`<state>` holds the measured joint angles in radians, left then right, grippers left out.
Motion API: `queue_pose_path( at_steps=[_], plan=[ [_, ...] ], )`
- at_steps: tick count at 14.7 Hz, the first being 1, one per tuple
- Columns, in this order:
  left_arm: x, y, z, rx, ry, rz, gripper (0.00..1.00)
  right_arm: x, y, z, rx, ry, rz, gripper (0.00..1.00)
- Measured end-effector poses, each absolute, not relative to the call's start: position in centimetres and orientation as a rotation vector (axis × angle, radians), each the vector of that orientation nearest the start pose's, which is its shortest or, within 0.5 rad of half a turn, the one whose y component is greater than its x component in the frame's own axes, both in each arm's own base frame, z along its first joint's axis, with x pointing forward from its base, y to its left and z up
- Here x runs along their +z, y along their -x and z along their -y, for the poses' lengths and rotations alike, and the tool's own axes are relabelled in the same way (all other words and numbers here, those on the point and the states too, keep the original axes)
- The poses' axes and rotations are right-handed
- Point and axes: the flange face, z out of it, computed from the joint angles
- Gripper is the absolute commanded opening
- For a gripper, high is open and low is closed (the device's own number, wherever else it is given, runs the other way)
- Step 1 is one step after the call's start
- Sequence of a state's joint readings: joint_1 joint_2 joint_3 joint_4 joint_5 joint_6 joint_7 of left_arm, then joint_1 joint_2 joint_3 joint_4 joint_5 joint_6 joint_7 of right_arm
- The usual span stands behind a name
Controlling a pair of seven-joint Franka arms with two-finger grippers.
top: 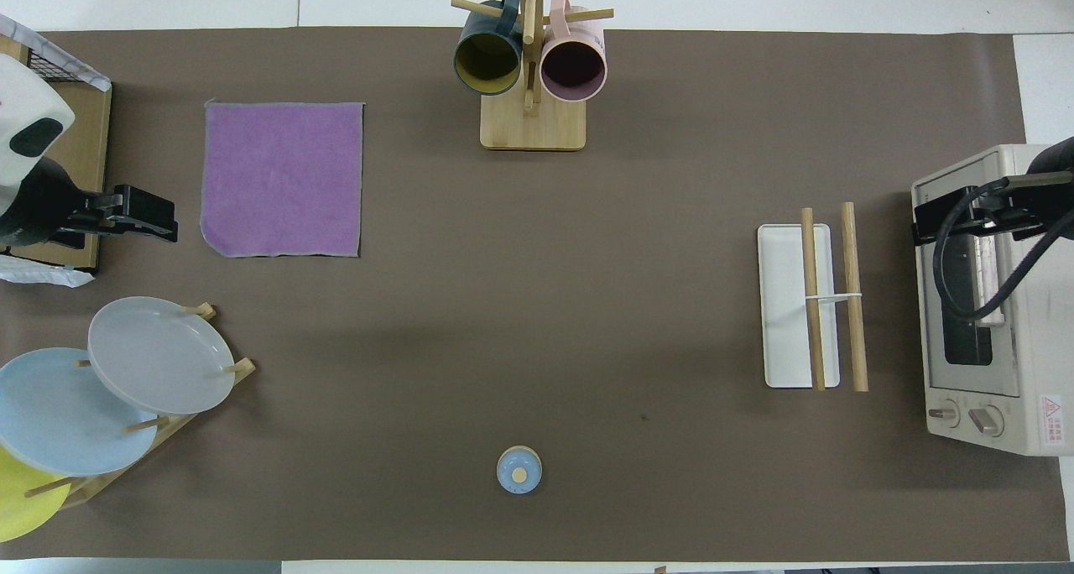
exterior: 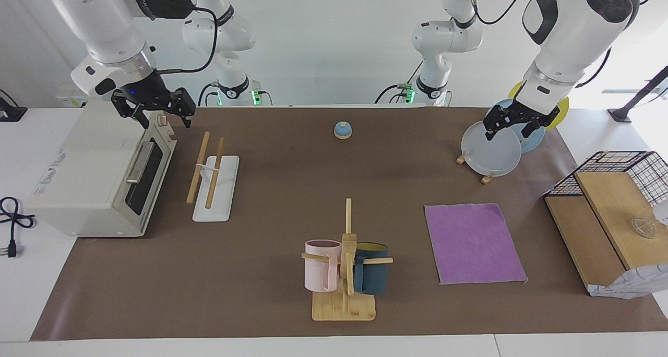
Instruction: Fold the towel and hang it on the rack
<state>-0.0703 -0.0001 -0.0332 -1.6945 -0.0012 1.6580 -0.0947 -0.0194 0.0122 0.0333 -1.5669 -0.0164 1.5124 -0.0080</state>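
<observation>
Two mugs, a pink mug (exterior: pixel 322 265) and a teal mug (exterior: pixel 371 275), hung on a wooden mug tree (exterior: pixel 346 273) at the desk edge farthest from the robots. Three plates held upright in a plate stand (top: pixel 180 423): a grey plate (exterior: pixel 491 151), a blue plate (top: pixel 59 410) and a yellow plate (top: pixel 21 498), cut off by the frame in the overhead view. A wire basket (exterior: pixel 626 169) over a wooden box (exterior: pixel 600 231) at the left arm's end, with something clear and something pale on it, too small to tell. A toaster oven (exterior: pixel 99 182) at the right arm's end, door shut, inside not visible.

Desk (exterior: pixel 31 294) white, covered by a brown mat (exterior: pixel 292 190). White wall at the robots' end; a black cable (exterior: pixel 13 224) beside the oven.

Towel (exterior: pixel 474 244) flat and unfolded, purple face up, on the mat toward the left arm's end, farther from the robots than the plate stand. Rack (exterior: pixel 213 178) empty, just beside the oven front, well apart from the towel. A small blue bell (exterior: pixel 343 130) near the robots, mid-desk.

Left gripper (exterior: pixel 514 127) up by the wooden box, jaws spread, holding nothing. Right gripper (exterior: pixel 156 114) up over the oven's corner, jaws spread, holding nothing; partly hidden by its own cable in the overhead view.
</observation>
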Motion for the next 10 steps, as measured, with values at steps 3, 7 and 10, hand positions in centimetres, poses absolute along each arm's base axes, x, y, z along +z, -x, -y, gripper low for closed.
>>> queue_pose_path(
  at_steps=[3,7,10],
  plan=[
    [52.6,-56.4,3.8,0.022,3.178,0.071,1.00,61.5,-55.2,-0.5,0.105,3.156,0.033,1.00],
    [44.2,-59.3,0.9,0.009,3.187,0.169,1.00,61.5,-55.2,-0.5,0.105,3.156,0.032,1.00],
    [38.5,-59.9,-1.4,-0.017,3.186,0.244,1.00,61.5,-55.2,-0.5,0.105,3.156,0.032,1.00]
  ],
)
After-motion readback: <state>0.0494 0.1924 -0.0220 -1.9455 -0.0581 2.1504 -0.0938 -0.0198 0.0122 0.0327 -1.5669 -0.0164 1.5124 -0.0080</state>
